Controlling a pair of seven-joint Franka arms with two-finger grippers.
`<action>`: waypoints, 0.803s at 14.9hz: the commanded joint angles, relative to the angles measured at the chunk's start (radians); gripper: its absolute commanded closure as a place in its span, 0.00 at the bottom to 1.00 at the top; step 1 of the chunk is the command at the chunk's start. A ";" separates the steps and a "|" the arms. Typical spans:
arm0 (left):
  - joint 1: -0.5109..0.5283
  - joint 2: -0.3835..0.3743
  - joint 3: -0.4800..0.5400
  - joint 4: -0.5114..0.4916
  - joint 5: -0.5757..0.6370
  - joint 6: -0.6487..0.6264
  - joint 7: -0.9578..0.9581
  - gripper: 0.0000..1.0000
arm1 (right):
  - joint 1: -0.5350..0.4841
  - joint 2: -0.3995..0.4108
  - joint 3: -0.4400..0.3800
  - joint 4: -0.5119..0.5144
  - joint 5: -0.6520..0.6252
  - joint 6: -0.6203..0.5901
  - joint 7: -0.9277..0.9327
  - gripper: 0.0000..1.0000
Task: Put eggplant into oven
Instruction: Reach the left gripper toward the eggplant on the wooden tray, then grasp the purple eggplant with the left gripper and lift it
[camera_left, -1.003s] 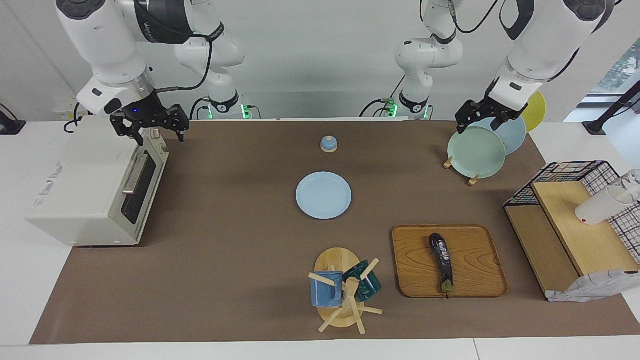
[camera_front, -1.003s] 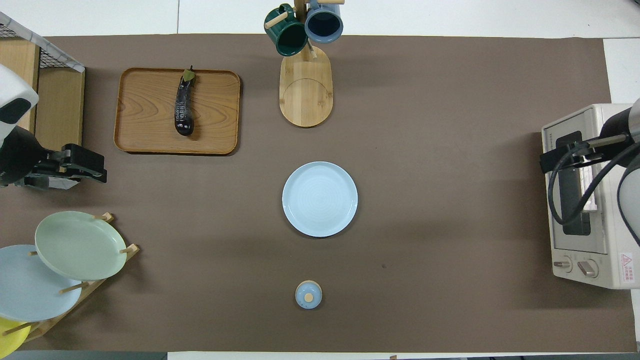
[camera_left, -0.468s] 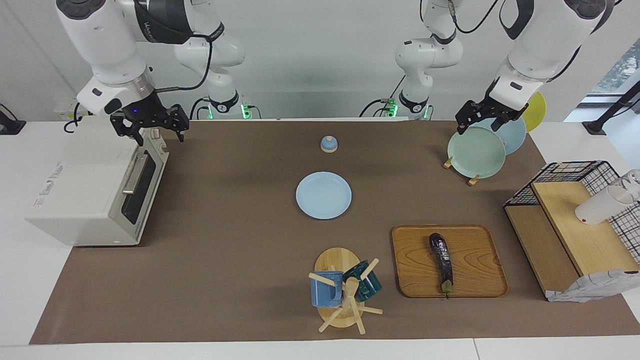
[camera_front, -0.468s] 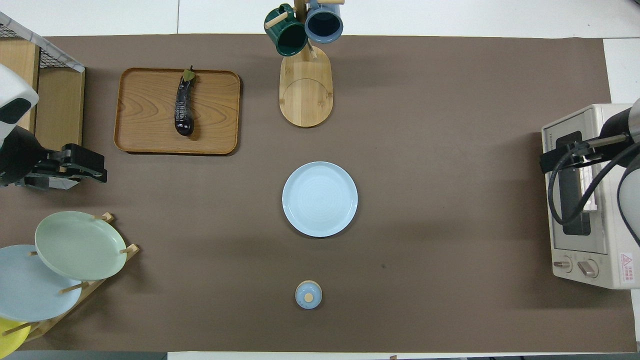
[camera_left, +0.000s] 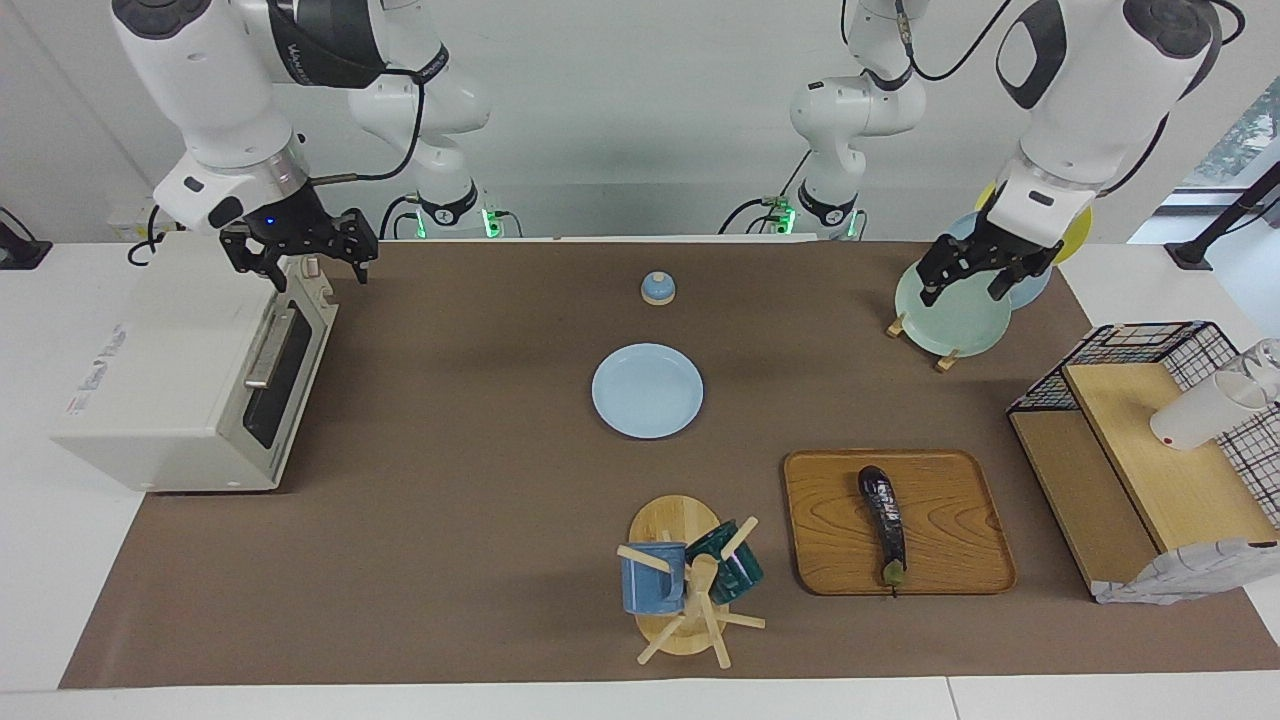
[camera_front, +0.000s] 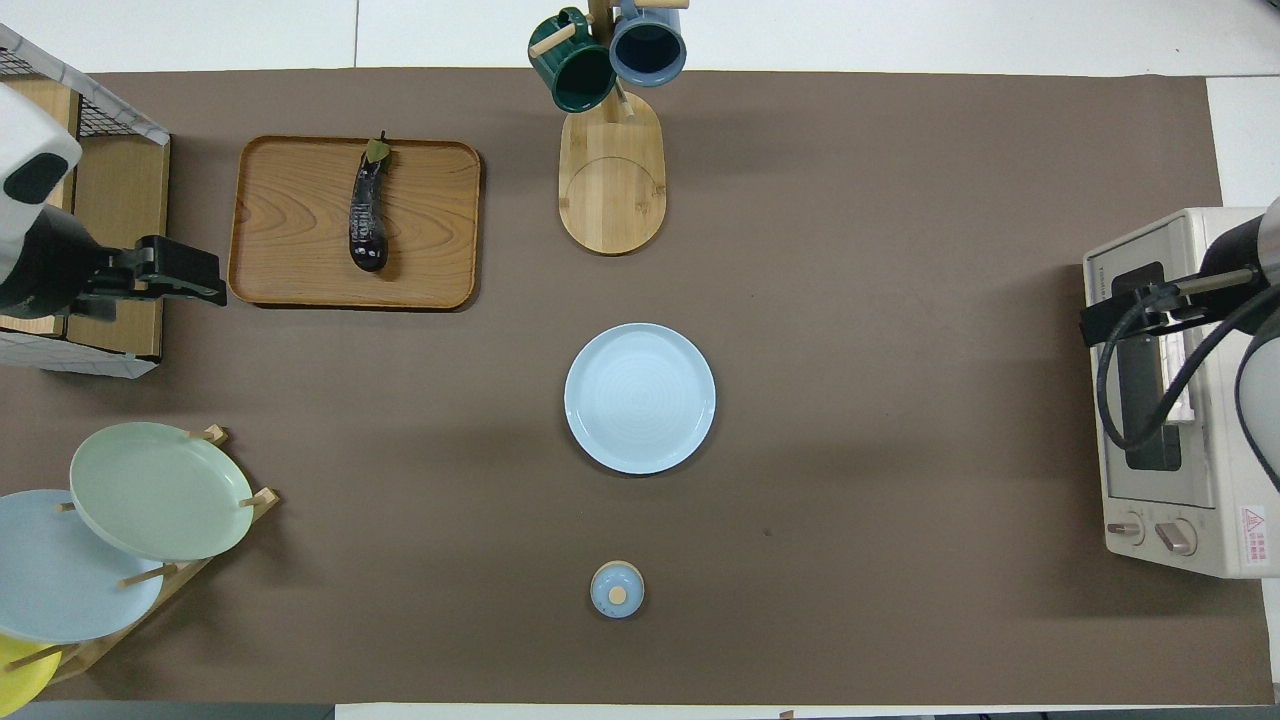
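The dark purple eggplant (camera_left: 883, 525) (camera_front: 367, 215) lies crosswise on a wooden tray (camera_left: 940, 570) (camera_front: 290, 230), green stem end pointing away from the robots. The cream-white oven (camera_left: 180, 370) (camera_front: 1215, 440) stands at the right arm's end of the table with its dark glass door closed. My right gripper (camera_left: 318, 272) (camera_front: 1092, 325) hangs open over the oven's top edge, above the door, holding nothing. Raised in the air, my left gripper (camera_left: 962, 292) (camera_front: 212, 283) is open and empty between the plate rack and the tray.
A light blue plate (camera_left: 647, 390) lies mid-table, with a small blue knobbed lid (camera_left: 657, 288) nearer the robots. A mug tree (camera_left: 685, 585) stands beside the tray. The plate rack (camera_left: 950, 310) and a wire basket with wooden boards (camera_left: 1120, 440) sit at the left arm's end.
The left gripper has swung away from the plate rack toward the tray with the eggplant. The right arm has stayed over the oven.
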 joint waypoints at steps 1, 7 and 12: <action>0.015 0.165 -0.014 0.084 -0.001 0.054 0.006 0.00 | -0.006 -0.010 0.003 -0.025 0.019 0.025 -0.047 0.76; 0.000 0.426 -0.015 0.207 0.027 0.209 0.079 0.00 | -0.006 -0.023 0.001 -0.051 -0.001 0.034 -0.052 1.00; -0.037 0.563 -0.017 0.249 0.080 0.357 0.082 0.00 | -0.014 -0.038 0.000 -0.083 -0.008 0.043 -0.035 1.00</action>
